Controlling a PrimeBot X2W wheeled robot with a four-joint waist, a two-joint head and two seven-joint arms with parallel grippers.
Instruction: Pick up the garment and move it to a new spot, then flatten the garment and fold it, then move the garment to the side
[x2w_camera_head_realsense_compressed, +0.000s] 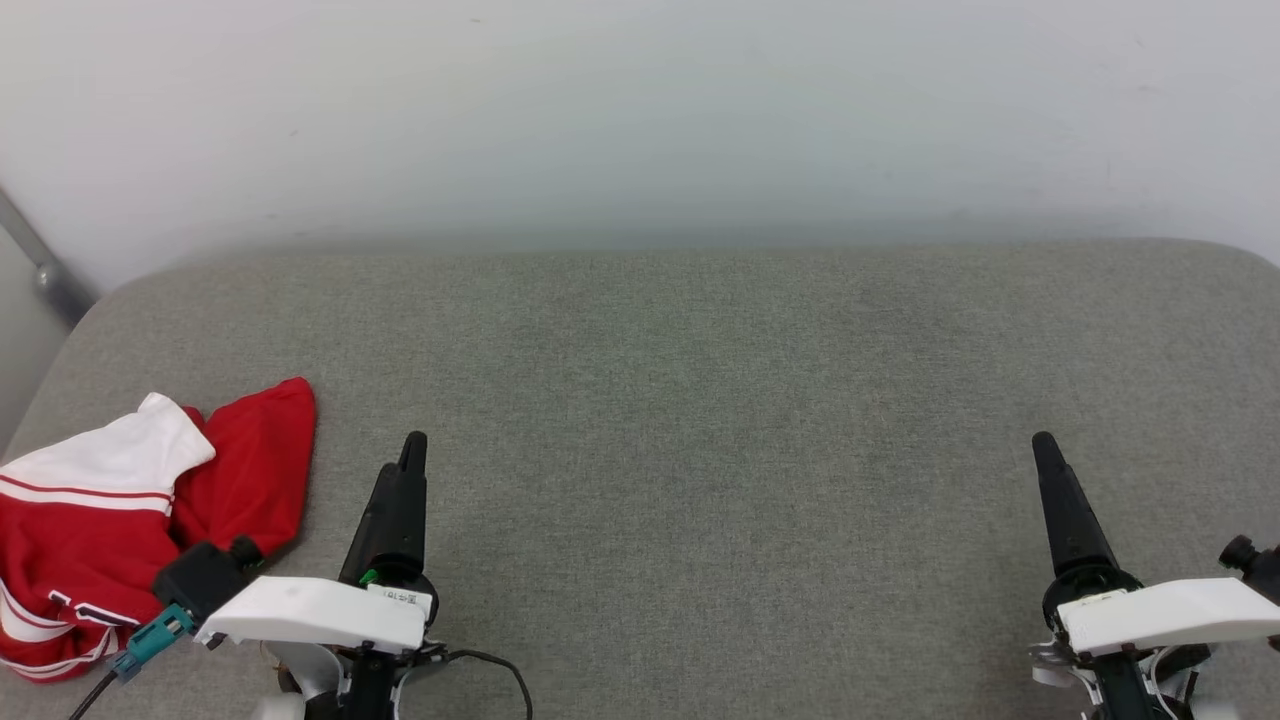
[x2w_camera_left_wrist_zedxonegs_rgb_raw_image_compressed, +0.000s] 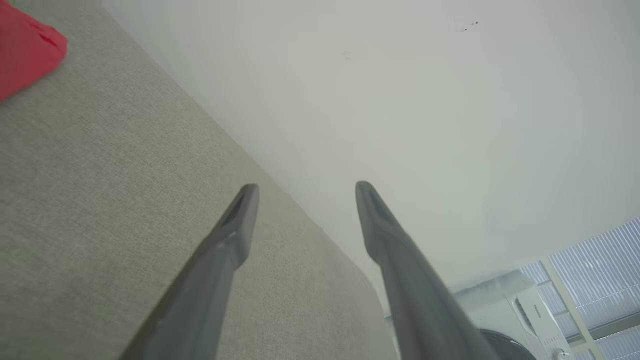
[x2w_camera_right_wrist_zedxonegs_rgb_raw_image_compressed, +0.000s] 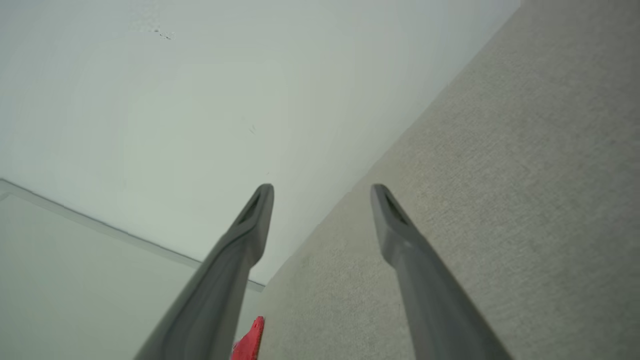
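Evidently limp and light, the garment lies crumpled at the head view's lower left on the grey cushion; a bunched red fold looks best to pinch. The left gripper and right gripper gape wide, holding nothing.

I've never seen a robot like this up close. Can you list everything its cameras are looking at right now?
shirt: one, red with a white sleeve end and stripes, crumpled at the pad's near left corner
pad: one, grey fabric, spread out in front of the robot
wall: one, white, behind the pad
metal bar: one, grey, far left, against the wall
washing machine: one, white with a dark round door, past the pad's end
window blind: one, pale, beside the washing machine
plug: one, teal, on the left wrist
left fingers: two, dark, spread apart, holding nothing, right of the shirt
right fingers: two, dark, spread apart, holding nothing, over the pad's right side
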